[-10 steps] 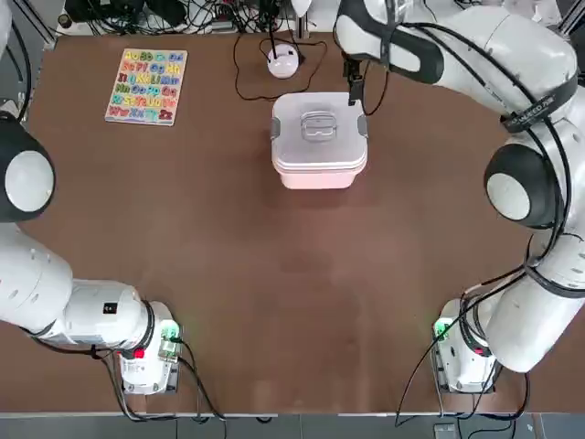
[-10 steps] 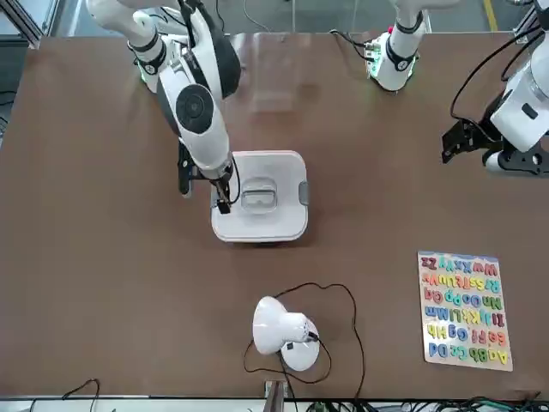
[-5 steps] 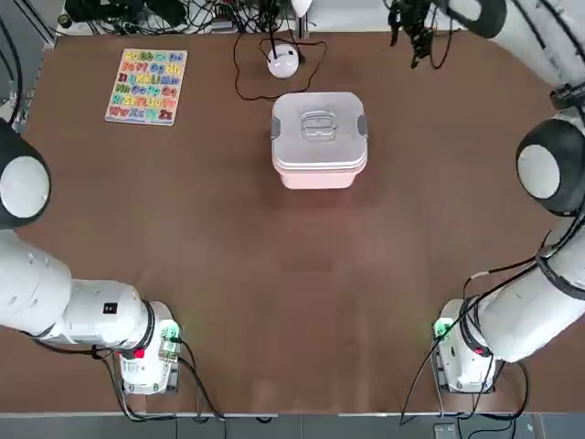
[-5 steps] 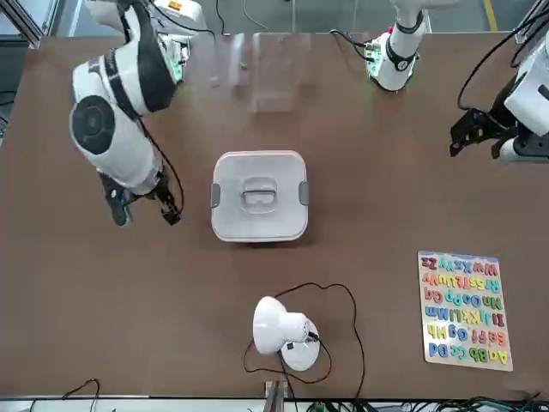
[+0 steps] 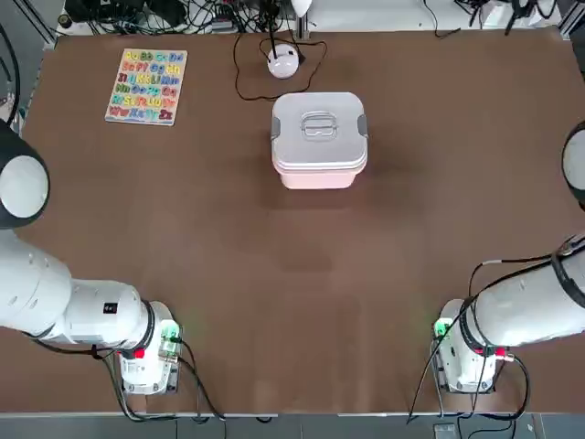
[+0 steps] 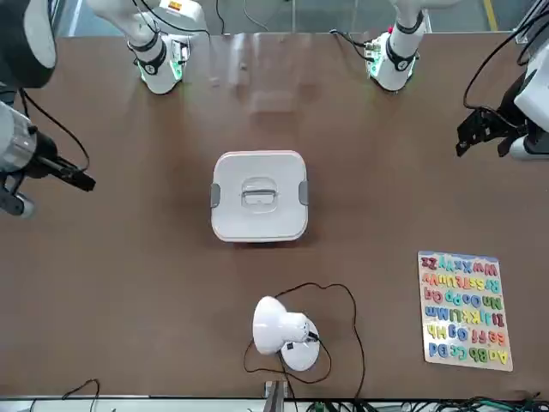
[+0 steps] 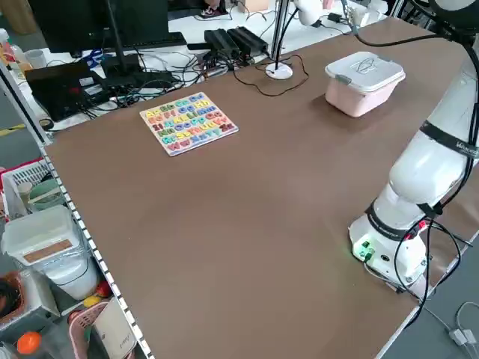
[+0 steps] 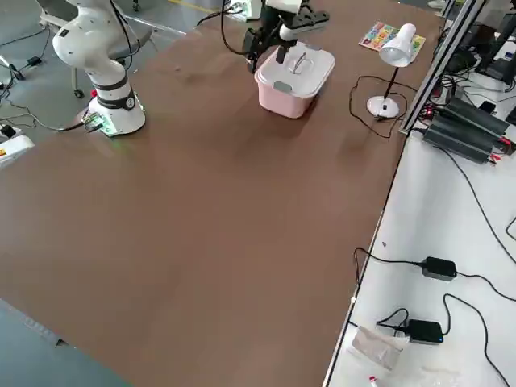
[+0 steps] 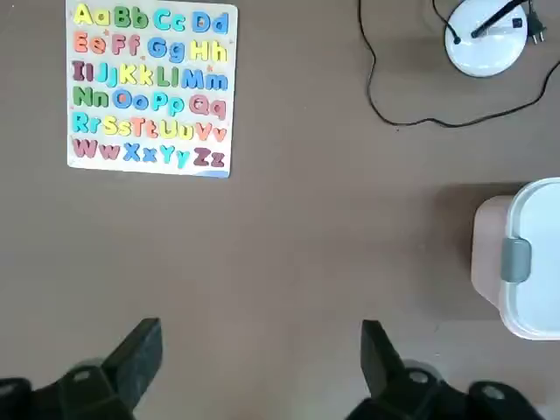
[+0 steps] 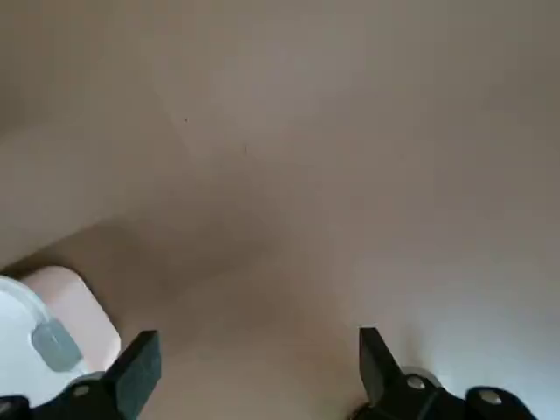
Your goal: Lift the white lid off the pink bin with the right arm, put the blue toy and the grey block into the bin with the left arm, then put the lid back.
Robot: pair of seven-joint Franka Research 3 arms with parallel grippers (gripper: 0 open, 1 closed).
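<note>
**White lid on, both grippers away from the bin**

White is the rounded-square plastic lid point(image 6: 259, 193). It sits squarely on the pale pink plastic bin point(image 5: 315, 176), just above the middle of the front view.

The small blue toy and the grey block show in no view, so I cannot tell whether they are inside the bin or off the table.

If the lid is still to be lifted, the right gripper should come down over the recessed centre handle. Its fingers should straddle the handle bar, close firmly, and rise straight up so the bin does not drag.

- **Left edge of the front view:** the right gripper point(image 10: 255, 343) hangs well apart from the bin. Its two fingers are spread wide and hold nothing, and its wrist view catches only a corner of the lid.
- **Centre of the front view:** below the bin stands a small round white device with a black cable point(image 6: 283, 330).
- **Right edge of the front view:** the left gripper point(image 9: 262, 337) hangs off to one side of a colourful alphabet puzzle board point(image 6: 463, 311). Its fingers are wide apart and empty, pointing down at the bare brown table point(image 5: 292, 274).
</note>
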